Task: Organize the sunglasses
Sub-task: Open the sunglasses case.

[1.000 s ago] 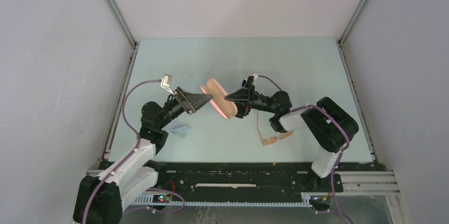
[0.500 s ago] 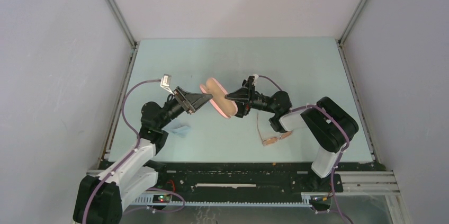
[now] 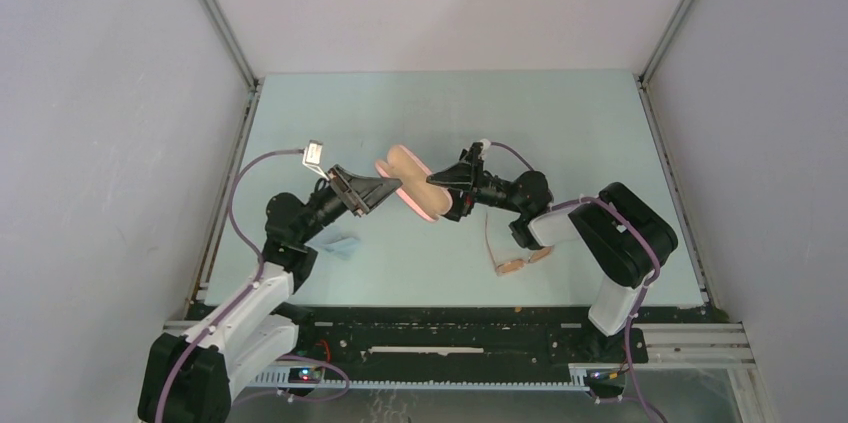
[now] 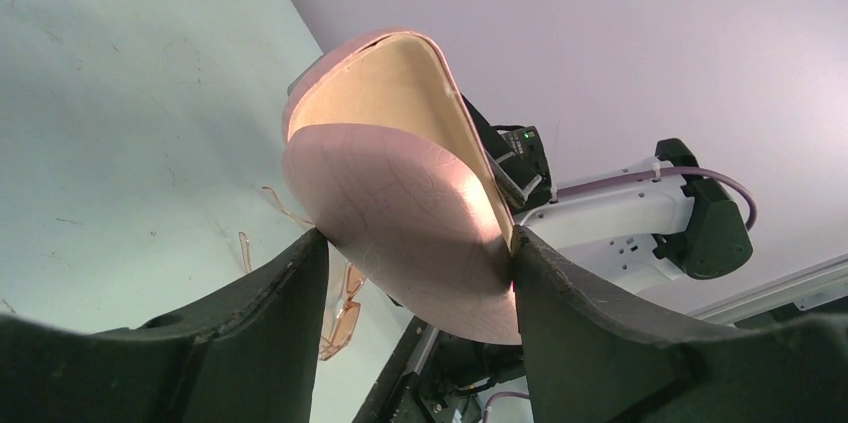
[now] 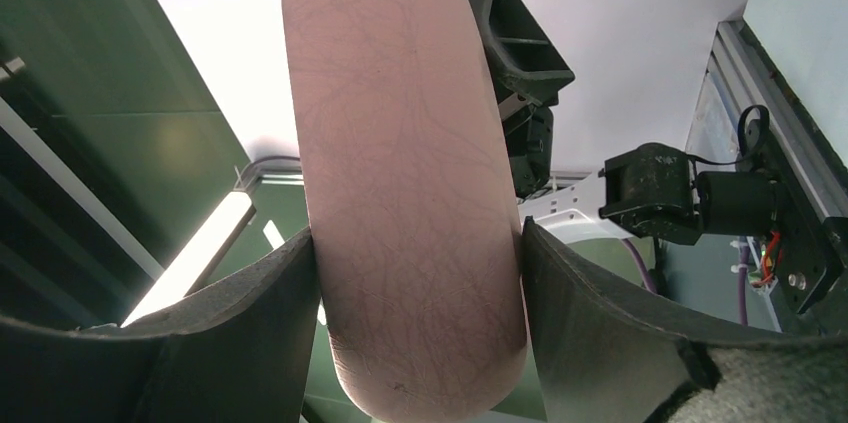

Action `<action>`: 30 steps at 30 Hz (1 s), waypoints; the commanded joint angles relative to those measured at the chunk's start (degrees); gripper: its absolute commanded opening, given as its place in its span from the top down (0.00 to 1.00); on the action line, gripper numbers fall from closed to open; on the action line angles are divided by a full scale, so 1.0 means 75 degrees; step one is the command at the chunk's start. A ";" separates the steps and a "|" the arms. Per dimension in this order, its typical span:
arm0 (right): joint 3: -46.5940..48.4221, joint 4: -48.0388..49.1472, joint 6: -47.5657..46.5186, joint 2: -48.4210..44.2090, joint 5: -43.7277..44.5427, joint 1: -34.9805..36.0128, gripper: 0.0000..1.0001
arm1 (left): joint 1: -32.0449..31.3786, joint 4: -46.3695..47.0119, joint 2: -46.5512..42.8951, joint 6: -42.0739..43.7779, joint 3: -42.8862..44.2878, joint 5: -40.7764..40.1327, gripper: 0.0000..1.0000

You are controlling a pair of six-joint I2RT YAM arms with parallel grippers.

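Centre of the overhead frame: the left hand and the right hand meet, both clamped on an opened pink case (its tan lining showing). The sunglasses lie on the worktop at lower right of centre, apart from the case.

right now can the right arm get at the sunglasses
Probably not yet: the right gripper is clamped on the pink case, though the sunglasses lie uncovered on the table near that arm's elbow.
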 commanded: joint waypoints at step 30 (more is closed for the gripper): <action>0.0150 0.0263 0.1110 0.0157 0.0198 -0.0025 0.25 | -0.0178 0.0496 -0.0270 0.0927 -0.0143 0.1062 1.00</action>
